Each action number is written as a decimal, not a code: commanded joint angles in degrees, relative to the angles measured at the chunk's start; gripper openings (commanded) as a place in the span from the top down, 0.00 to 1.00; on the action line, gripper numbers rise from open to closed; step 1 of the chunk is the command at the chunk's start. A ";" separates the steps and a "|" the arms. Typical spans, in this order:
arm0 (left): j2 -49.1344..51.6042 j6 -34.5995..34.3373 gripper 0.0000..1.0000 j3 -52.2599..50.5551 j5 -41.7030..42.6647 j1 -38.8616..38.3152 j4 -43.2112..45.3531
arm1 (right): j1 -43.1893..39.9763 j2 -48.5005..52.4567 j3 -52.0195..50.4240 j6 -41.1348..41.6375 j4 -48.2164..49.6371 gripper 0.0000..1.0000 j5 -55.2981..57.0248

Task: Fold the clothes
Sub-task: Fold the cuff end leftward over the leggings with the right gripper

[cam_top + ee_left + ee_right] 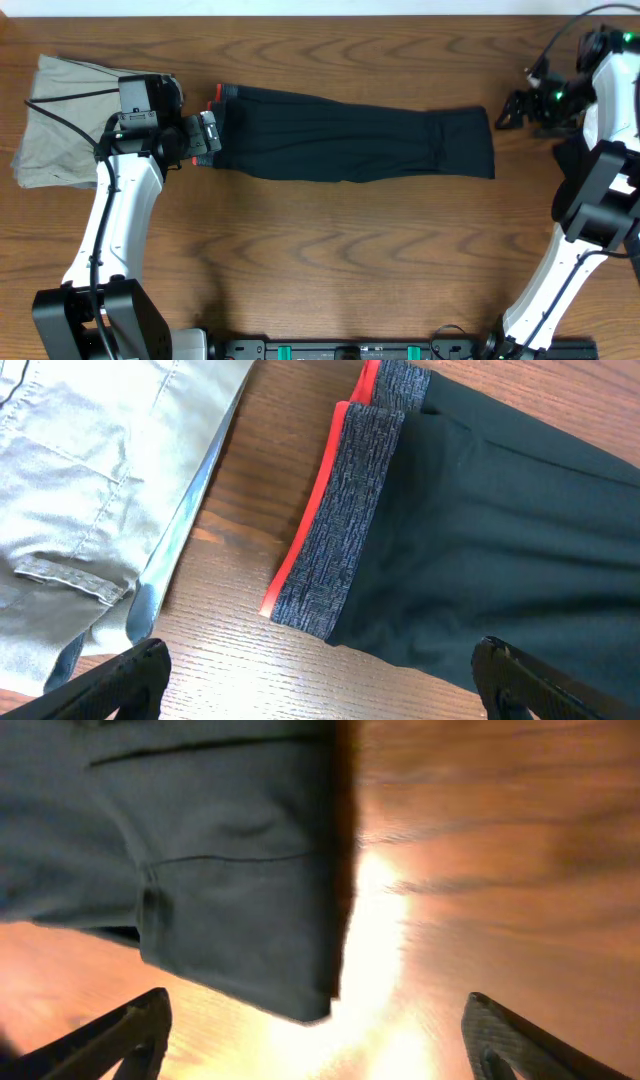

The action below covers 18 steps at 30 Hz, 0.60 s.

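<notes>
The black leggings (350,140) lie flat across the table's far middle, folded lengthwise, with the red-and-grey waistband (213,100) at the left and the leg cuffs (485,140) at the right. My left gripper (208,133) is open and empty at the waistband end. In the left wrist view the waistband (345,530) lies just beyond my open fingers (325,685). My right gripper (507,110) is open and empty just right of the cuffs. In the right wrist view the cuff corner (260,920) lies between and beyond my fingers (315,1040).
Khaki-beige trousers (65,115) lie at the far left edge, beside the left arm; they also show in the left wrist view (90,490). The wooden table (330,250) runs toward the front edge.
</notes>
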 commanded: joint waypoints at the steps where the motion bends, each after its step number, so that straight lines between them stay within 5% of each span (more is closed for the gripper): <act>1: -0.24 -0.76 0.02 -0.17 0.15 -0.02 -0.20 | -0.76 0.00 -5.20 -4.98 3.19 0.12 -6.99; 18: -0.24 -0.74 0.02 -0.17 0.15 -0.02 -0.59 | -0.61 0.04 -22.80 -4.94 18.38 0.18 -14.10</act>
